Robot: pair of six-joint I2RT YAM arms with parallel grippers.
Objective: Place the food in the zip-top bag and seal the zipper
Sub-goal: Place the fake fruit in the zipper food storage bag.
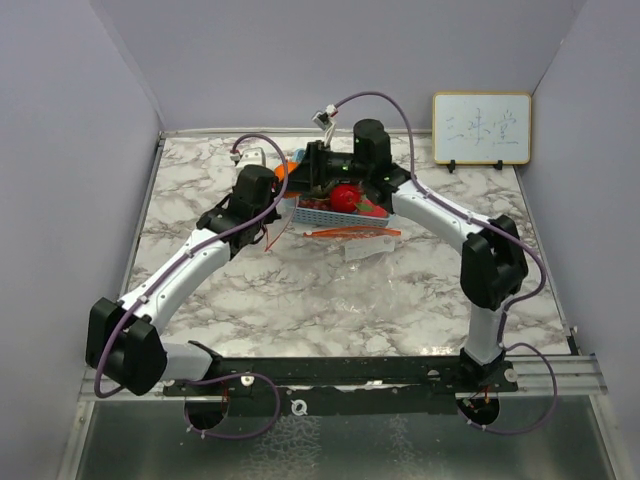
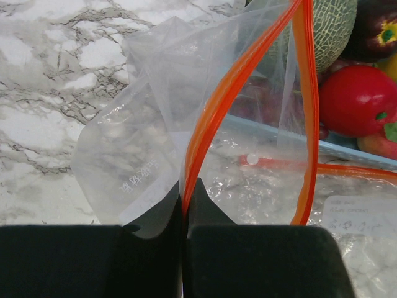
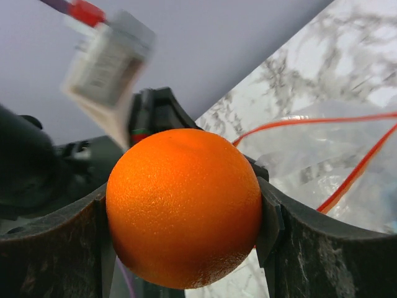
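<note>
My left gripper [image 2: 185,194] is shut on the orange zipper edge [image 2: 214,105] of the clear zip-top bag [image 2: 142,143] and holds its mouth up off the table. In the top view it [image 1: 274,222] is just left of the blue mesh basket [image 1: 318,212]. My right gripper [image 3: 186,211] is shut on the orange [image 3: 183,208] and holds it in the air above the basket's far left side [image 1: 283,170]. The grey-green melon [image 2: 332,31], dark purple fruit [image 2: 378,28], red apple [image 2: 360,99] and a yellow-green fruit [image 2: 391,65] lie in the basket.
A second zip-top bag [image 1: 370,255] lies flat on the marble table [image 1: 200,210] in front of the basket. A small whiteboard [image 1: 481,127] stands at the back right. Grey walls close in the left, right and back sides.
</note>
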